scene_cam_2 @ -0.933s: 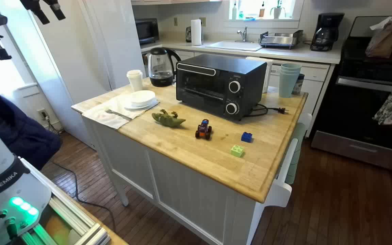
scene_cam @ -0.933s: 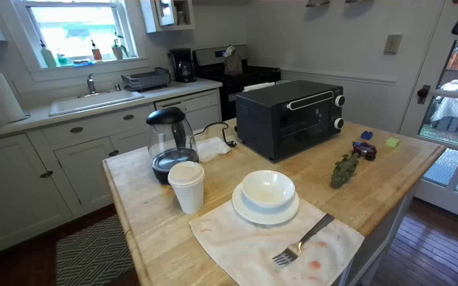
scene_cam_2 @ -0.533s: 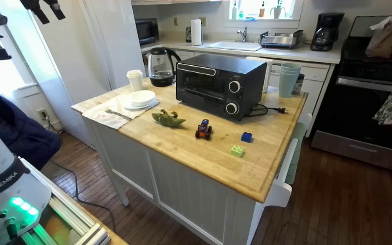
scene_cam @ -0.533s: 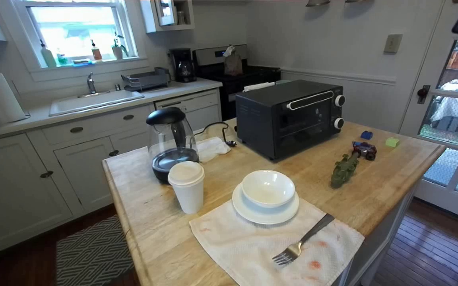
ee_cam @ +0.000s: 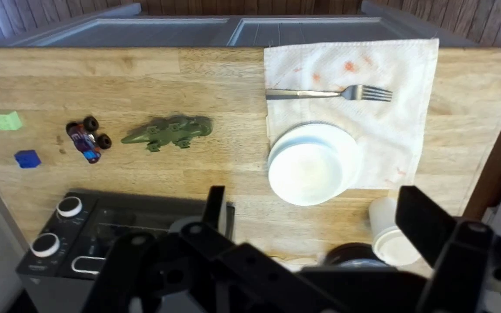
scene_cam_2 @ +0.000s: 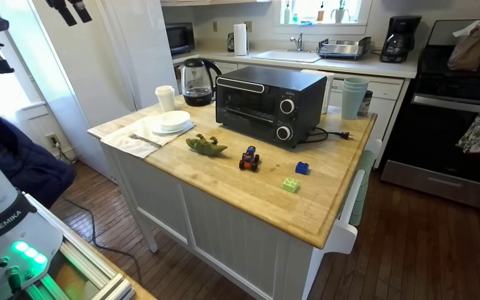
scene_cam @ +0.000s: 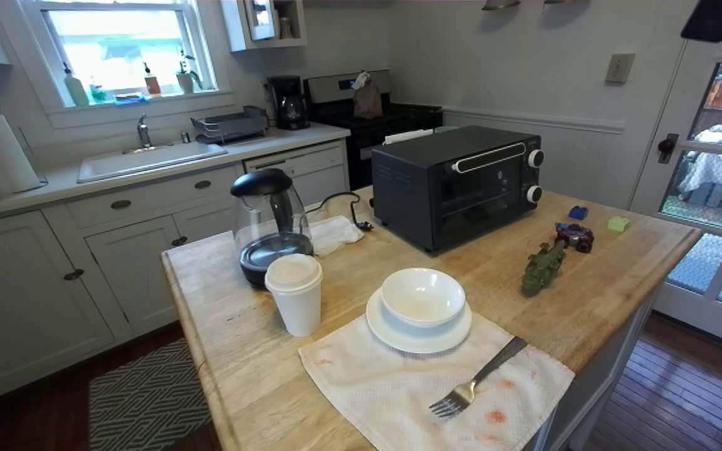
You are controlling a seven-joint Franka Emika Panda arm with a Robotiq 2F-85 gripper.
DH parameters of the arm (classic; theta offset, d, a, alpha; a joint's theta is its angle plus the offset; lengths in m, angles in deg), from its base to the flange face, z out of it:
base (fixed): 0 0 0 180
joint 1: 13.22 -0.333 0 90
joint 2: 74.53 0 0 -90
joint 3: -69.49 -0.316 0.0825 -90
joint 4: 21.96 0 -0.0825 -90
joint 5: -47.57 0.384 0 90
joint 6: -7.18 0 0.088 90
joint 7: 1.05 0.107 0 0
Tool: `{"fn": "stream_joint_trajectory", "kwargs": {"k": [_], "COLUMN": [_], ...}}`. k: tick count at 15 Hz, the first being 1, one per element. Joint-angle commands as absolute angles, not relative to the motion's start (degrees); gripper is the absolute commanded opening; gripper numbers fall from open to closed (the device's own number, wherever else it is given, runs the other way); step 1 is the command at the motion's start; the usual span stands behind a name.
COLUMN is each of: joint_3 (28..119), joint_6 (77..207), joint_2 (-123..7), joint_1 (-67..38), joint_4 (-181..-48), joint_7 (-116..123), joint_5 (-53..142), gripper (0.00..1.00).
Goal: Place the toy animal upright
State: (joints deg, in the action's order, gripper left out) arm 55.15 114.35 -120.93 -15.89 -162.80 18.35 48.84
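Note:
The toy animal is a dark green crocodile-like figure that lies on its back on the wooden table, legs pointing up. It shows in both exterior views (scene_cam: 543,269) (scene_cam_2: 206,146) and left of centre in the wrist view (ee_cam: 170,131). My gripper (ee_cam: 313,191) is open and empty, with its fingers wide apart in the wrist view. In an exterior view the gripper (scene_cam_2: 79,21) hangs at the top left, high up and well away from the toy.
A toy truck (scene_cam_2: 249,158), blue block (scene_cam_2: 302,168) and green block (scene_cam_2: 290,184) lie past the toy's tail. A black toaster oven (scene_cam_2: 269,106) stands behind. A bowl (scene_cam: 423,297) on a plate, fork (scene_cam: 480,376), white cup (scene_cam: 295,294) and kettle (scene_cam: 273,225) are also on the table.
My gripper has moved a little to the right and slightly up in an exterior view. The toy animal and the other objects have not moved.

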Motion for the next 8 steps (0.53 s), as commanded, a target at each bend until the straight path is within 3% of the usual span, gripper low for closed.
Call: {"fn": "stream_joint_trajectory", "kwargs": {"k": [1, 8], "joint_3": [59.6, 65.6], "joint_6": [114.7, 118.0], "joint_2": [-121.9, -118.3], "joint_1": [-10.9, -2.0], "joint_4": [-164.0, -166.9], "joint_7": [21.4, 28.4], "joint_5": [48.3, 50.4], "gripper": [1.00, 1.00]}}
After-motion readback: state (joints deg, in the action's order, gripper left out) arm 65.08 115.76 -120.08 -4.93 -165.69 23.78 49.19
